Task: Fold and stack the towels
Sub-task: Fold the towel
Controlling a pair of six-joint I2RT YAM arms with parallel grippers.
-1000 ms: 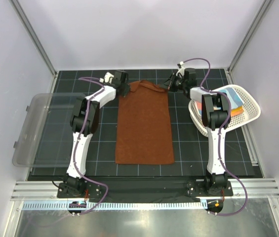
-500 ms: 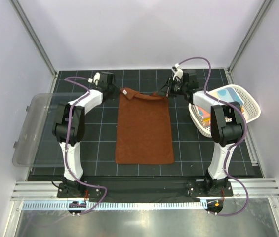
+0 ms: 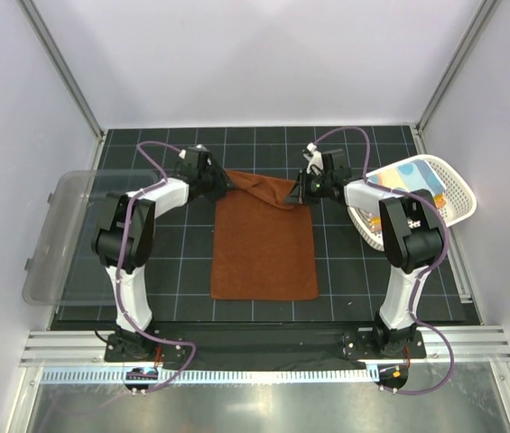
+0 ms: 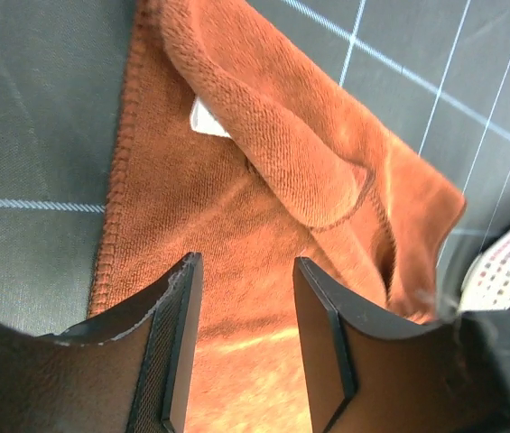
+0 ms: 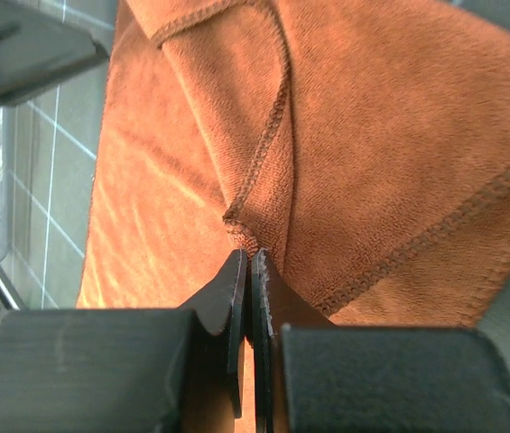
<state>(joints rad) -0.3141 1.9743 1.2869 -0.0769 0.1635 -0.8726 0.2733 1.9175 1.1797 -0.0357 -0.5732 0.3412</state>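
Rust-brown towel (image 3: 264, 244): spread lengthwise on the black gridded mat (image 3: 164, 262) between the two arms. Its far edge is rumpled and turned over on itself.
Left gripper (image 4: 241, 271): over the towel's far-left corner, fingers parted. The cloth shows through the gap and nothing is caught between the tips.
Right gripper (image 5: 250, 257): at the far-right corner, fingers pressed together on a stitched fold of the towel's hem.
White basket (image 3: 458, 194): at the right edge of the mat, beside the right arm, with a light blue towel (image 3: 414, 169) on top inside.
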